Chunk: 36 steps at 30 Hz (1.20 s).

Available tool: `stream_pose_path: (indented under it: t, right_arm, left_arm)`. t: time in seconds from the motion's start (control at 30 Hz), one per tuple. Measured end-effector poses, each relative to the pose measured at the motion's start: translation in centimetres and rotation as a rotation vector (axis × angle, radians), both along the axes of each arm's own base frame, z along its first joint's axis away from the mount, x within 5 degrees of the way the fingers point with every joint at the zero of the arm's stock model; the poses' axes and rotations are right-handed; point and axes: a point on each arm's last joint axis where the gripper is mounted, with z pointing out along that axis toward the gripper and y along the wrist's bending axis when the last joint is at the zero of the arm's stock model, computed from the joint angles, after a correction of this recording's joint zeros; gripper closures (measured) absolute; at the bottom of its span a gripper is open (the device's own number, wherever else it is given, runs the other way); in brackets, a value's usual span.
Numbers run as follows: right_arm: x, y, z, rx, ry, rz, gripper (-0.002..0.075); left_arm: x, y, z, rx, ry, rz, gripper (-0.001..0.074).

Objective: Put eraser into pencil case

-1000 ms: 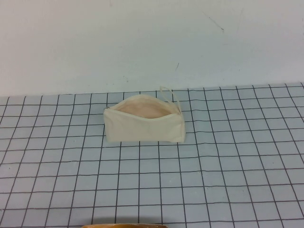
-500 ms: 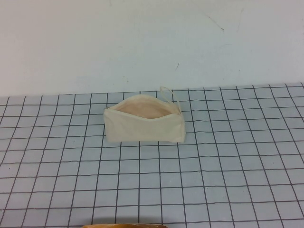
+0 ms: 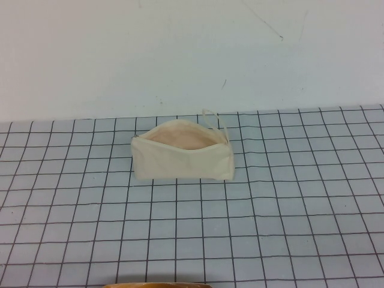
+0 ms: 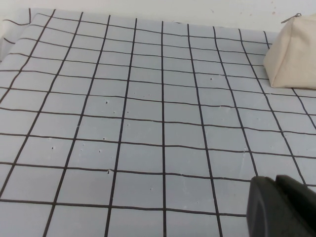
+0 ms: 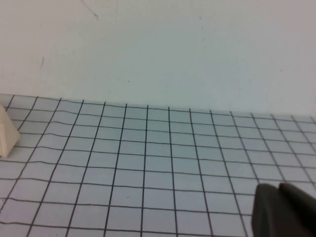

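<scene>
The pencil case [image 3: 182, 157] is a cream-white fabric pouch standing on the grid mat near the back middle, its zip mouth open and showing pale pinkish lining, with a thin pull loop [image 3: 210, 116] behind it. One end of it shows in the left wrist view [image 4: 291, 54], and a corner in the right wrist view [image 5: 6, 136]. The eraser is not visible in any view. My left gripper [image 4: 275, 180] is shut and empty, low over the mat and well away from the pouch. My right gripper [image 5: 278, 187] is shut and empty, also far from the pouch. Neither gripper shows in the high view.
A light blue mat with a black grid [image 3: 270, 228] covers the table. A pale wall [image 3: 180, 54] rises just behind the pouch. A tan curved edge [image 3: 156, 284] shows at the bottom of the high view.
</scene>
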Motion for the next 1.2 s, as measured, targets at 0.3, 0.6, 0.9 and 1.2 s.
stream_pose_path:
  t: [0.3,0.6,0.9,1.2]
  right_arm:
    - [1.3,0.0,-4.2,0.011,-0.025,-0.008,0.0727]
    - [1.5,-0.3,-9.1,0.0,0.057,-0.029,0.0727]
    - [1.4,-0.5,-11.0,0.054,0.15,-0.053,0.0727]
    - [1.4,-0.5,-11.0,0.054,0.15,-0.054,0.0727]
  left_arm:
    - [0.0,0.0,0.0,0.0,0.0,0.0,0.0736]
    - [0.0,0.0,0.0,0.0,0.0,0.0,0.0736]
    - [0.0,0.0,0.0,0.0,0.0,0.0,0.0736]
    - [0.0,0.0,0.0,0.0,0.0,0.0,0.0736]
